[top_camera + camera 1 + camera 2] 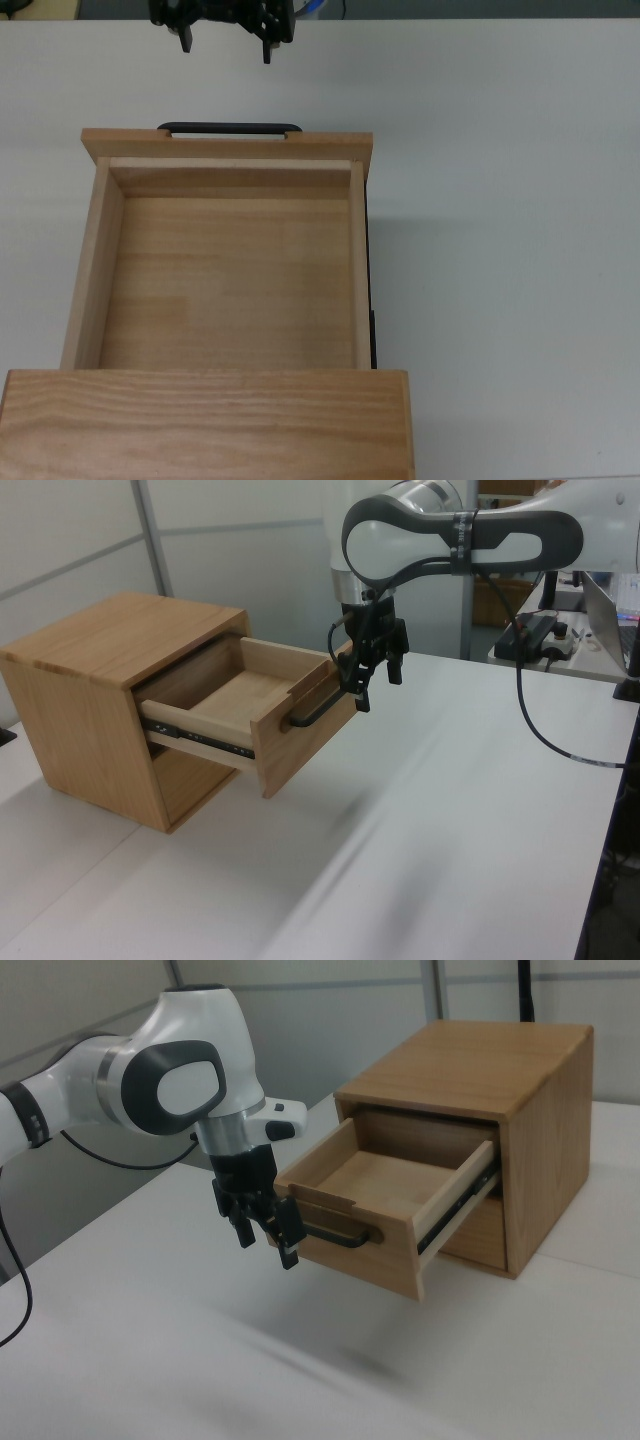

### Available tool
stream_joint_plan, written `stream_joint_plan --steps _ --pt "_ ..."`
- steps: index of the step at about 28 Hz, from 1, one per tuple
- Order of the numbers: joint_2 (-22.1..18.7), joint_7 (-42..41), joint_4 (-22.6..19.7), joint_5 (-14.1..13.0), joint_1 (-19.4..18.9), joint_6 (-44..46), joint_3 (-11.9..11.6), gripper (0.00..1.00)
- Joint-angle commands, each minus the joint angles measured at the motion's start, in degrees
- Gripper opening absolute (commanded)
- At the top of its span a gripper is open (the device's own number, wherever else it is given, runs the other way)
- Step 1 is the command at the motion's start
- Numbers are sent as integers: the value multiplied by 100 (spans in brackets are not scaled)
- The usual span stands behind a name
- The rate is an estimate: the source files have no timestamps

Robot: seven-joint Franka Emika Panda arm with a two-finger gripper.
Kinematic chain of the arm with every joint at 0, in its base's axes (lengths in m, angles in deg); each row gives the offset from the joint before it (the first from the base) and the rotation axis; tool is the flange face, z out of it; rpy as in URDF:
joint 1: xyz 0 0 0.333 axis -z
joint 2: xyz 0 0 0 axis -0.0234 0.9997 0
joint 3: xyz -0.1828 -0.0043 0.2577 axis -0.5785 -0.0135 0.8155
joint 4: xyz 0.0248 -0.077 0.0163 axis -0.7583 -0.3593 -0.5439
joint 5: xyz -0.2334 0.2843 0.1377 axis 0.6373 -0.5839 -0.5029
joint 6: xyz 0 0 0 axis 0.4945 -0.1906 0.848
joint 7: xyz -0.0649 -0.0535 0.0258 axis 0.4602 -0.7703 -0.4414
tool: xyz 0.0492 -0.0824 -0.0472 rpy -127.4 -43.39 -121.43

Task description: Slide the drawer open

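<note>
The light wood drawer (230, 280) stands pulled far out of its cabinet (120, 635), and its inside is bare. A thin black bar handle (230, 128) runs along its front panel, also seen as the handle (320, 705) in the left view and the handle (335, 1235) in the right view. My gripper (226, 42) hangs just beyond the handle near the top view's upper edge, not touching it. It is open, with nothing between its spread fingers. The left view has the gripper (377, 685) at the handle's far end, and the right view has the gripper (266, 1243) in front of the drawer (385, 1180).
The cabinet sits on a white table (500, 250), which spreads wide to the top view's right. A black cable (540, 720) trails from the arm at the left view's right. A side desk with equipment (545, 630) stands behind it.
</note>
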Motion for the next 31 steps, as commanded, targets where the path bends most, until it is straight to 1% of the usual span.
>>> stream_joint_plan --steps 1,5,11,13,31 --pt "-91 -174 -40 89 -12 67 28 100" --pt "-65 -245 -40 98 -12 -73 28 100" --pt "-65 -280 -48 36 -21 -504 63 100" --pt "-65 -315 -48 45 -21 -531 116 100" --pt "23 -394 -22 89 -21 -689 116 100"
